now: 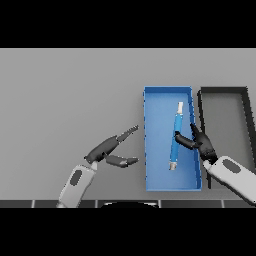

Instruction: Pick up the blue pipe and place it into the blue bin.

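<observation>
Your blue pipe (176,140) is already over the floor of the blue bin (150,150), lying roughly along the bin's length with its white tip toward the far end and its grey cap toward the near end. Your right hand (201,143) reaches in over the bin's right wall, one of its fingers (184,140) over the pipe's middle, though you cannot tell whether the pipe is still held, or whether it rests on the bin floor or hangs just above it.

To finish well, make sure the pipe lies flat, lowering it if it is still held up, and that the fingers are gently loosened, then lift straight up and back over the right wall; avoid dragging the pipe or catching that wall or the black bin (245,107) just to the right.

Your right forearm comes in from the lower right, angled toward the bin. Your left hand (112,150) sits idle on the grey table (65,95) left of the bin, fingers straight and spread.
</observation>
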`<action>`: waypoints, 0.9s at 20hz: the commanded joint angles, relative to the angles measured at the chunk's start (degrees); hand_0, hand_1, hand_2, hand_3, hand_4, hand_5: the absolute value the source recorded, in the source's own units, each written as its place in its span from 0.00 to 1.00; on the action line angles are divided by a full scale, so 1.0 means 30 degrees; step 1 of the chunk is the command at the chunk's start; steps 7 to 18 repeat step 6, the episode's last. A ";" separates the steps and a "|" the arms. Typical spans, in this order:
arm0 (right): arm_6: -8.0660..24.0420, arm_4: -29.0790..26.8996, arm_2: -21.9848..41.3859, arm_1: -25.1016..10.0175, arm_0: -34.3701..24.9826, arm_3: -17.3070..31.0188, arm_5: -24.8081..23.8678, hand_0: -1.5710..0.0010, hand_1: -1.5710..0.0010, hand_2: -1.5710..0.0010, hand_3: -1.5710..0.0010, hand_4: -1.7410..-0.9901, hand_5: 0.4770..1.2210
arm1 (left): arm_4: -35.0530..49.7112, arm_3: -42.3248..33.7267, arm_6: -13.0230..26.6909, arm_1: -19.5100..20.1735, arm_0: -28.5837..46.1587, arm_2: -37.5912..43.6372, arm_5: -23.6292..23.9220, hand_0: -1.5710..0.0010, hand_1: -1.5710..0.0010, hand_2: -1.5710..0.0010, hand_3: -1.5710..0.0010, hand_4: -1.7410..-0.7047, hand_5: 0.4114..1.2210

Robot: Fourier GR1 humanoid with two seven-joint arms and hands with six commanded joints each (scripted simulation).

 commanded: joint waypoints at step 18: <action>-0.0357 0.0105 0.0503 -0.0019 -0.0157 -0.0081 0.0376 0.99 0.99 0.99 1.00 0.87 0.32 | 0.0085 -0.0326 0.0252 -0.0352 -0.0248 -0.0160 0.0084 1.00 1.00 1.00 1.00 0.78 0.10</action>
